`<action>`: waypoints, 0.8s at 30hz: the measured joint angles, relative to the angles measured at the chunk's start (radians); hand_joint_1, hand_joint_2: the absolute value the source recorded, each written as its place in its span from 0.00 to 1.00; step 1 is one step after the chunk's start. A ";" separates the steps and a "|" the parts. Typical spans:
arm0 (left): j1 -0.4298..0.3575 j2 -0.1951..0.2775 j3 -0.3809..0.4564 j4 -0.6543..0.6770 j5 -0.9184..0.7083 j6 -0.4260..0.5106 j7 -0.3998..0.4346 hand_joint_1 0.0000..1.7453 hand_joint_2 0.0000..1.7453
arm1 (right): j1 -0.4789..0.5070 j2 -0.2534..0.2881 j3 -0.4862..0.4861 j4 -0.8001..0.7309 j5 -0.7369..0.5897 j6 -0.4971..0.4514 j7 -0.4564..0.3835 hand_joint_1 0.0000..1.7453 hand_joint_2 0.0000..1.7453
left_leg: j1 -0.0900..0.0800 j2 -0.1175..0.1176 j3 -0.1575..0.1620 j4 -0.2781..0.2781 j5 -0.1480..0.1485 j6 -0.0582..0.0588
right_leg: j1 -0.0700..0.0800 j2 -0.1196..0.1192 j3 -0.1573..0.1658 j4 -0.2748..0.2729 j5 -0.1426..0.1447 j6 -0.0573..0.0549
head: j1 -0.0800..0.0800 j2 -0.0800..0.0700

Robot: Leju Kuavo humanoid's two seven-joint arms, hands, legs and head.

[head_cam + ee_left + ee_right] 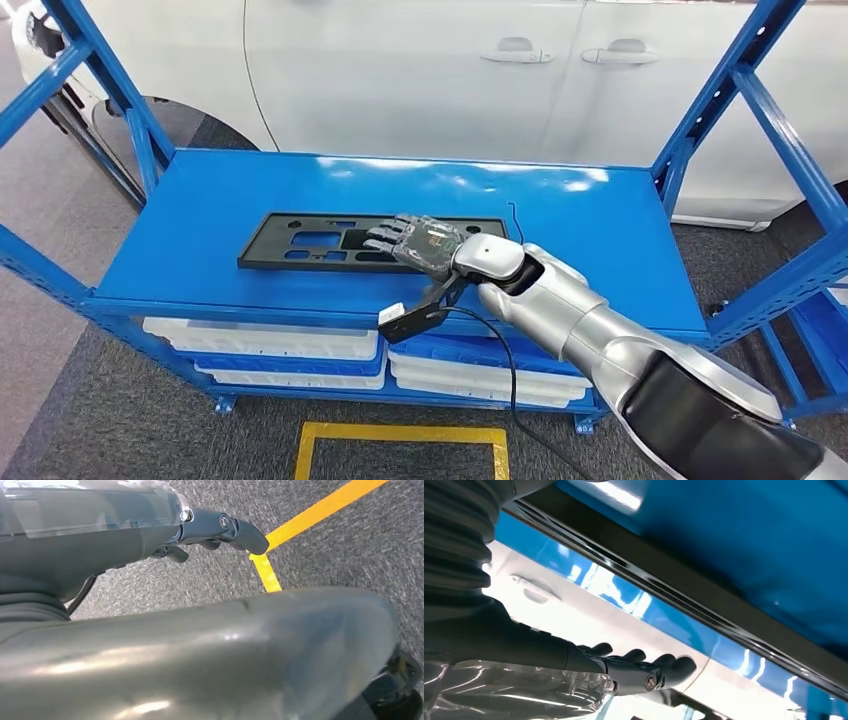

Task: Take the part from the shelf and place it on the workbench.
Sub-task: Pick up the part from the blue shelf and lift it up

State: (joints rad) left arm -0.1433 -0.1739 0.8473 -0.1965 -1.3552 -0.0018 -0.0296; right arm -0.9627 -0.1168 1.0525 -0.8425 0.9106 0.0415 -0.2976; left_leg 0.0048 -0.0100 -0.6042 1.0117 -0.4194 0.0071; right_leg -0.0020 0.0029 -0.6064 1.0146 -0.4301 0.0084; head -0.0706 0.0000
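Note:
The part (310, 240) is a flat black plastic panel with several cut-outs, lying lengthwise on the blue shelf top (600, 230). My right hand (420, 243) lies palm down over the panel's right portion, fingers stretched out toward the left along it. Whether the fingers touch the panel I cannot tell. In the right wrist view the right hand (639, 672) shows its dark fingers extended side by side, with nothing clasped. My left hand (215, 527) hangs above the grey floor, fingers loosely extended and holding nothing.
A white car (420, 70) stands close behind the shelf. Blue uprights and braces (745, 110) frame both ends. White bins (260, 345) sit on the lower level. A yellow tape square (400, 435) marks the grey carpet in front.

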 joint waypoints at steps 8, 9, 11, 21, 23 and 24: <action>0.001 0.000 0.000 0.000 0.001 0.003 0.000 0.00 0.00 | 0.059 0.053 -0.004 0.077 0.101 -0.191 0.128 0.00 1.00 | 0.005 0.003 -0.127 0.283 -0.138 -0.031 | -0.005 -0.002 0.005 -0.014 0.008 -0.030 | 0.000 0.000; 0.002 0.000 0.000 0.000 0.002 0.004 0.000 0.00 0.00 | 0.075 0.063 -0.008 0.093 0.125 -0.229 0.160 0.00 1.00 | 0.006 0.004 -0.125 0.278 -0.124 -0.031 | -0.004 -0.003 0.005 -0.013 0.007 -0.030 | 0.000 0.000; 0.002 0.000 0.000 0.000 0.003 0.005 -0.001 0.00 0.00 | 0.104 0.087 -0.023 0.125 0.171 -0.308 0.224 0.00 1.00 | 0.006 0.004 -0.065 0.157 -0.059 -0.026 | -0.004 -0.001 0.007 -0.010 0.005 -0.028 | 0.000 0.000; -0.007 -0.007 0.000 0.000 -0.004 0.006 0.002 0.00 0.00 | 0.149 0.154 -0.092 0.250 0.300 -0.430 0.317 0.04 1.00 | 0.006 0.004 0.016 -0.011 -0.004 0.019 | -0.004 0.002 -0.067 0.156 -0.093 0.017 | 0.000 0.000; -0.007 -0.008 0.000 0.000 -0.004 0.006 0.005 0.00 0.00 | 0.154 0.158 -0.104 0.267 0.313 -0.436 0.317 0.39 1.00 | 0.005 0.005 0.015 -0.010 -0.003 0.020 | -0.006 0.002 -0.123 0.272 -0.133 0.023 | 0.000 0.000; -0.007 -0.008 0.000 0.000 -0.005 0.006 0.006 0.00 0.00 | 0.155 0.160 -0.110 0.275 0.321 -0.437 0.316 0.57 1.00 | 0.005 0.004 0.015 -0.009 -0.003 0.020 | -0.007 0.002 -0.126 0.280 -0.123 0.023 | 0.000 0.000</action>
State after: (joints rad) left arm -0.1501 -0.1816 0.8473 -0.1965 -1.3598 0.0039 -0.0235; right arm -0.8073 0.0431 0.9426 -0.5673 1.2317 -0.3952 0.0181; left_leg 0.0100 -0.0057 -0.5888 1.0026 -0.4229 0.0275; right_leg -0.0087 0.0047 -0.7325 1.2951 -0.5536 0.0316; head -0.0706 0.0000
